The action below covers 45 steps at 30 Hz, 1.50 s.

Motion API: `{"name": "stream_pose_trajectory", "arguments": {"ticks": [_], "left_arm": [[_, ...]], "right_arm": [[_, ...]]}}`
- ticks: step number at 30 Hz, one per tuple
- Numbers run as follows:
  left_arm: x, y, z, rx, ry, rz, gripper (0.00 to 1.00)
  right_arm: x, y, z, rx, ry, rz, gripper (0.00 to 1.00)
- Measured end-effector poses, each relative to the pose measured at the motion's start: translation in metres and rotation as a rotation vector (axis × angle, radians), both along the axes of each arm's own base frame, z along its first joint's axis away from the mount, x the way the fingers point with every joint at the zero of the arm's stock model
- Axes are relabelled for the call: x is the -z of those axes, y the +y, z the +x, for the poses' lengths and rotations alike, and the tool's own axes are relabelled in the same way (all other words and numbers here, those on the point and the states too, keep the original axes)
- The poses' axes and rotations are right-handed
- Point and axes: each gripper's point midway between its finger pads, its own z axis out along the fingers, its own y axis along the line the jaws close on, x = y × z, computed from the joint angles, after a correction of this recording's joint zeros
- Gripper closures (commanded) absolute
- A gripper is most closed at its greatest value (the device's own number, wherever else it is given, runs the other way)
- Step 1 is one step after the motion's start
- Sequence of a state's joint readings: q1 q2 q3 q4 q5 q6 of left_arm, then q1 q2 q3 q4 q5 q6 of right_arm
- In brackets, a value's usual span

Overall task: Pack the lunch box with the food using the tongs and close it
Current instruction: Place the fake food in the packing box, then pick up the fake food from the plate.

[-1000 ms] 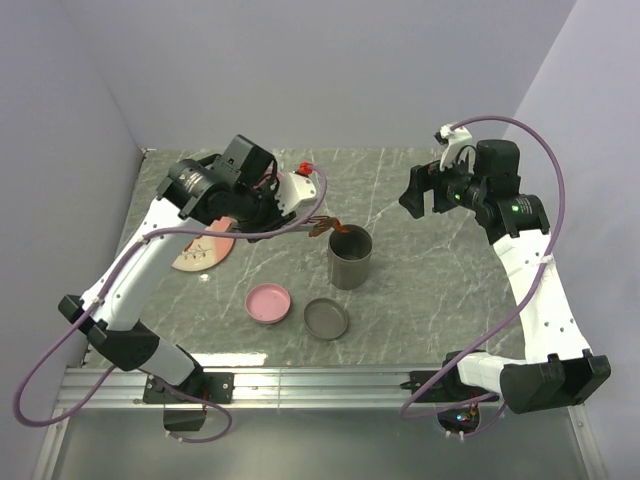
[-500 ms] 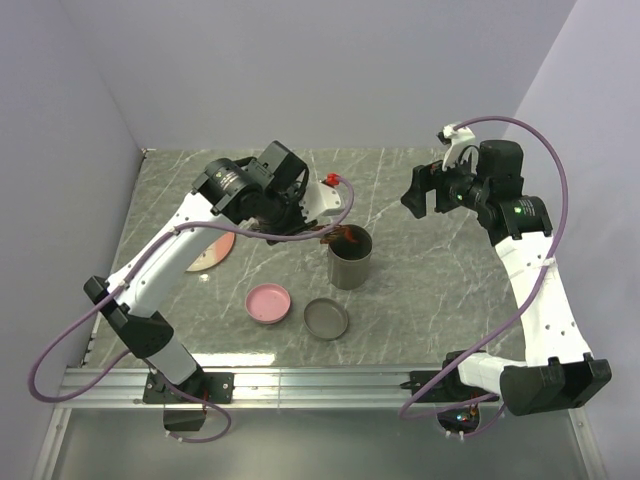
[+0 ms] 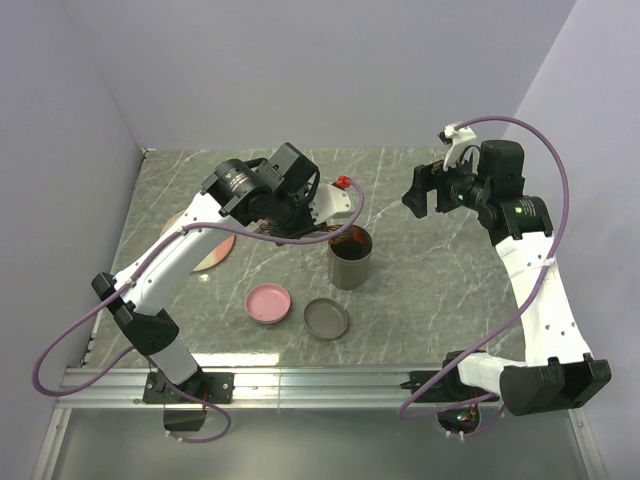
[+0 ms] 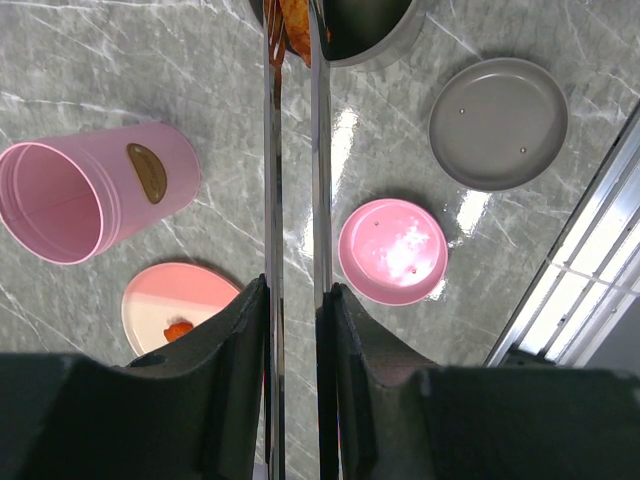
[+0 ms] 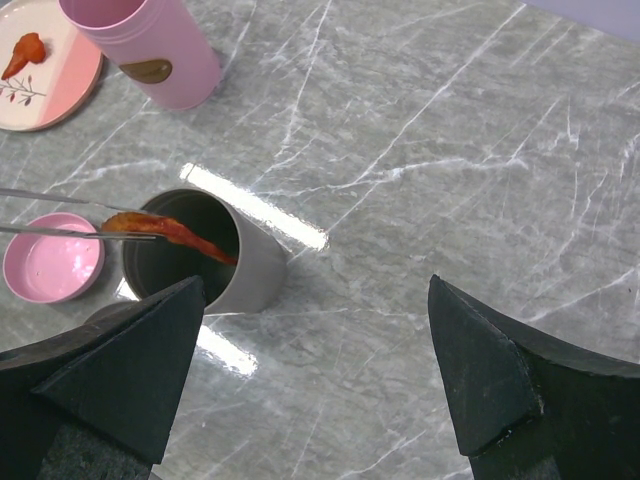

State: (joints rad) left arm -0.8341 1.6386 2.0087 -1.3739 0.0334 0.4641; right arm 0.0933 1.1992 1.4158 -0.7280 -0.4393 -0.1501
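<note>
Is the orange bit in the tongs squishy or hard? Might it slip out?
Probably soft and bendy: the orange bit droops past the tips of the tongs instead of sticking straight out. It might slip, since only part of it is pinched and the metal looks smooth. It hangs over the grey cup, so it would likely drop inside.

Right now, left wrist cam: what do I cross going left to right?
pink container → tongs → pink lid → grey lid. The pink plate is left out because it overlaps the container's span.
</note>
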Motion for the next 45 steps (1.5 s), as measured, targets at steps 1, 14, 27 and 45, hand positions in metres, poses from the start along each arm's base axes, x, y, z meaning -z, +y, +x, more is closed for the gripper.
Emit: {"name": "stream_pose_trajectory", "arguments": {"ticks": [1, 14, 27, 45], "left_arm": [[0.001, 0.000, 0.000, -0.002, 0.001, 0.002, 0.94], [0.004, -0.002, 0.002, -0.018, 0.010, 0.003, 0.55], [-0.028, 0.017, 0.035, -0.177, 0.008, -0.182, 0.51], [-0.025, 0.257, 0.035, -0.866, -0.043, -0.426, 0.47]], "right_arm": [[0.000, 0.000, 0.000, 0.000, 0.000, 0.000, 0.01], [0.000, -0.001, 0.000, 0.001, 0.000, 0.000, 0.01], [0.000, -0.001, 0.000, 0.001, -0.001, 0.000, 0.01], [0.000, -0.004, 0.000, -0.003, -0.007, -0.004, 0.01]]}}
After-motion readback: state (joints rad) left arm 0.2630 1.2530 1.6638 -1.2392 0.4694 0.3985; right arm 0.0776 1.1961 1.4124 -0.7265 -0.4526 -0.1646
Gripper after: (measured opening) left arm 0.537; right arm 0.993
